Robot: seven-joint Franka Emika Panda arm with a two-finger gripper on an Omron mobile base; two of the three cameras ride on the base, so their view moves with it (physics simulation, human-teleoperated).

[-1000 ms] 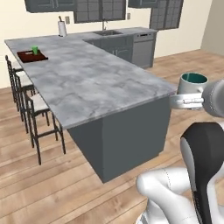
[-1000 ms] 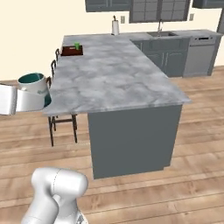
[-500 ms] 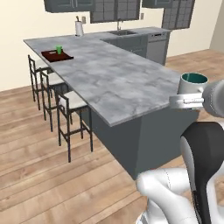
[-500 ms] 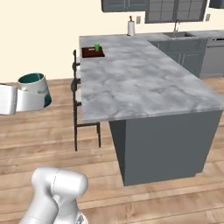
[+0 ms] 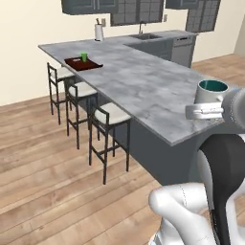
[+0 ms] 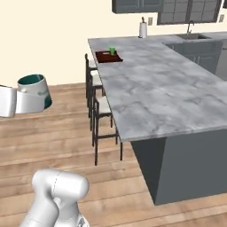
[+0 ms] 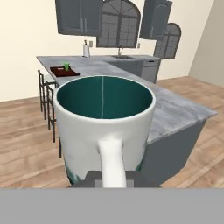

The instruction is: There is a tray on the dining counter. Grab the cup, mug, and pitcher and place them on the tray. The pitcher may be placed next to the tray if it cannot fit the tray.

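1. The mug (image 7: 105, 127), white with a teal inside, is upright in the air, well short of the counter's near corner; its handle points back at the hand camera.
2. The gripper (image 5: 203, 112) holds the mug from the handle side, its jaws shut on it.
3. In the left base view the mug sits at 3 o'clock; in the right base view, at 9 o'clock.
4. The dining counter (image 6: 164, 93) stretches away toward 12 o'clock, grey-veined marble.
5. Near its far left edge lies the tray (image 5: 82, 64), with the green cup (image 5: 84, 57) standing on it.
6. Bar stools (image 5: 107, 115) line the counter's left side.
7. A paper towel roll (image 6: 142, 29) stands at the counter's far end.
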